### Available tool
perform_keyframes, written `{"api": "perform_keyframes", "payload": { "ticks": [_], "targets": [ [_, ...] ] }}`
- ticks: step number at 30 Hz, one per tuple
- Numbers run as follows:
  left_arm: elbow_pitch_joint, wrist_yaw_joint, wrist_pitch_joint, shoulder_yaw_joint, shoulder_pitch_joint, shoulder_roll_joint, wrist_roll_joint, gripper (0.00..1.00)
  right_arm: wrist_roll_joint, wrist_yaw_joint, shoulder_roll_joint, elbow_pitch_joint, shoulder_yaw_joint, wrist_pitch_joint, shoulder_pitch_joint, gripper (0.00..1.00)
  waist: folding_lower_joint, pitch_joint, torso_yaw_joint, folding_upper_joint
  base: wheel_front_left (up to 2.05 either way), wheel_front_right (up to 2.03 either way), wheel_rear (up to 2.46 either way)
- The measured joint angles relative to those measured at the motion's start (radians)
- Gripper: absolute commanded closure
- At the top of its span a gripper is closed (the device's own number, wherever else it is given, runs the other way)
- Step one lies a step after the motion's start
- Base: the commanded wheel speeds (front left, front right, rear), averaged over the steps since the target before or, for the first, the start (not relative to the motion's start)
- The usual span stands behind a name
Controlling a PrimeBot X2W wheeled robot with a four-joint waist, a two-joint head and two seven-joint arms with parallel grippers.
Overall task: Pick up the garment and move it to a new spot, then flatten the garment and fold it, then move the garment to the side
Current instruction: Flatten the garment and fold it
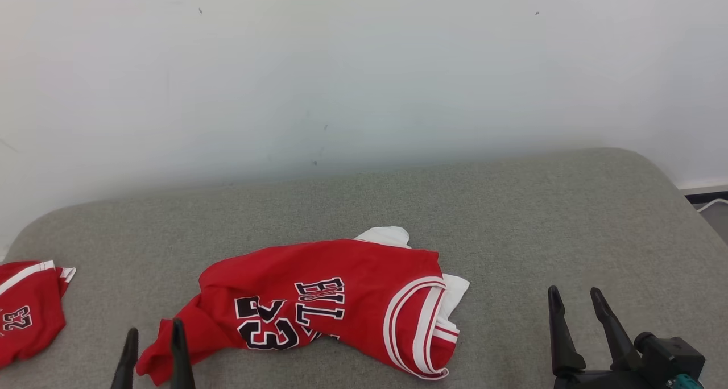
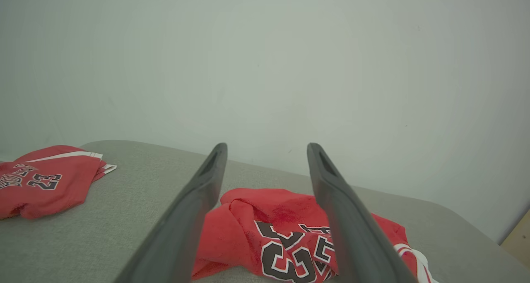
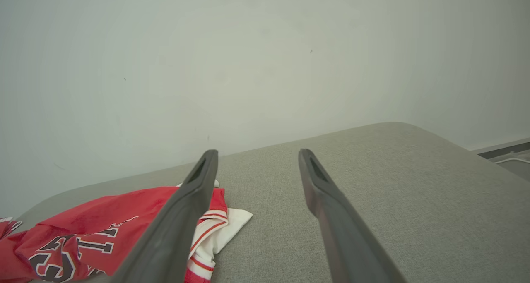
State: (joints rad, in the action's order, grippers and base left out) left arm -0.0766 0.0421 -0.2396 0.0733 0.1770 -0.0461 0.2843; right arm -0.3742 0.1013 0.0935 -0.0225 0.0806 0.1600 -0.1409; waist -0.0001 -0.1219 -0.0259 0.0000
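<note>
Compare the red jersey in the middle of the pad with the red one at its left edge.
The middle jersey lies spread wide and rumpled; the left jersey is a more compact bundle. The middle jersey shows white fabric at its right end; the left jersey shows just thin white stripes. Both are red with a black 23.

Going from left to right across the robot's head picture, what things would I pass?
red jersey at the edge → left fingers → crumpled red jersey → right fingers
</note>
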Motion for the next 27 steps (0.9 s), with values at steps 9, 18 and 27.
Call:
{"api": "perform_keyframes", "payload": {
  "ticks": [9,18,27],
  "targets": [
    [0.103,-0.052,0.001,0.032,0.053,-0.032,-0.01,0.0,-0.006,-0.001,-0.008,0.024,0.016,0.0,0.001,0.0,0.0,-0.006,-0.003,0.0,0.0,0.0,0.0],
    [0.128,-0.061,0.002,0.032,0.062,-0.049,-0.02,0.0,-0.015,-0.002,-0.011,0.032,0.019,0.007,0.001,0.0,0.0,-0.01,-0.002,0.0,0.0,0.0,0.0],
    [0.158,-0.061,0.002,0.04,0.062,-0.049,-0.021,0.0,-0.015,-0.005,-0.011,0.033,0.024,0.009,0.001,0.0,0.0,-0.003,-0.004,0.0,0.0,0.0,0.0]
  ]
}}
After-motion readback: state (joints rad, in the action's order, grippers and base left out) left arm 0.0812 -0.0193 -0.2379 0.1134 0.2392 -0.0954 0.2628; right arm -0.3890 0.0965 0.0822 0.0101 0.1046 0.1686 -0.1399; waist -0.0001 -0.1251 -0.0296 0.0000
